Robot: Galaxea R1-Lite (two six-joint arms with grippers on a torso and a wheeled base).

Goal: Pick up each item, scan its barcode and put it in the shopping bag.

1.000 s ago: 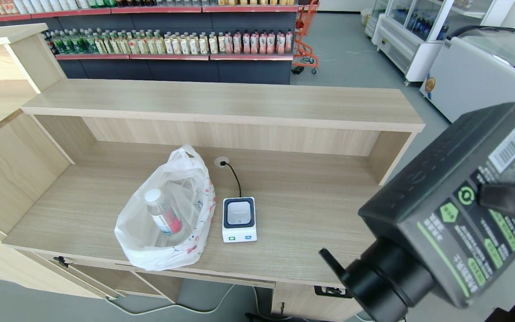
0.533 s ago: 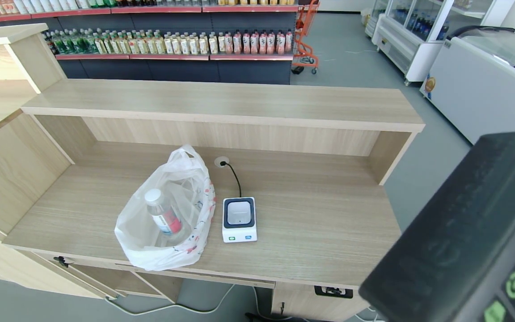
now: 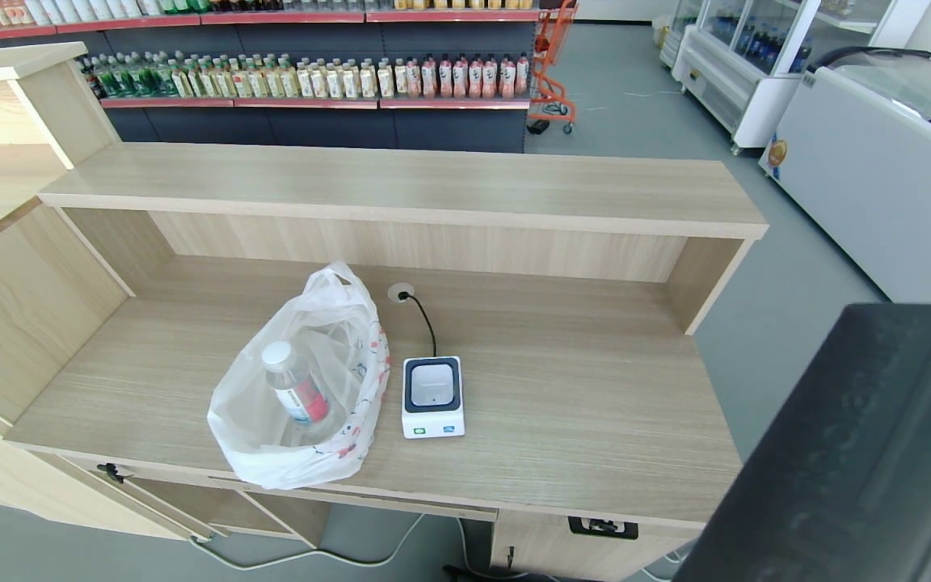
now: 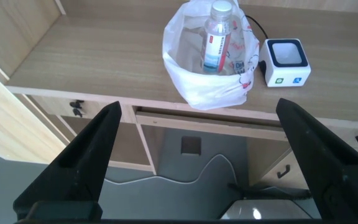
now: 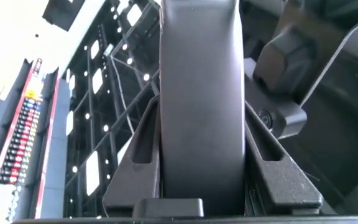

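Note:
A white plastic shopping bag stands open on the wooden counter with a clear, red-labelled bottle upright inside. A white scanner with a dark window sits just right of the bag. A big black item fills the lower right corner of the head view, off the counter's right end. My right gripper is shut on this black item. My left gripper hangs open in front of and above the counter's edge, facing the bag, bottle and scanner.
The scanner's black cable runs to a hole in the counter. A raised shelf backs the counter and wooden walls close its left side. Store shelves with drinks and freezers stand beyond. Drawers lie under the counter.
The black item in my right gripper has moved down and to the right in the head view. Its cap and printed label have gone out of sight. Bag, bottle and scanner are unmoved.

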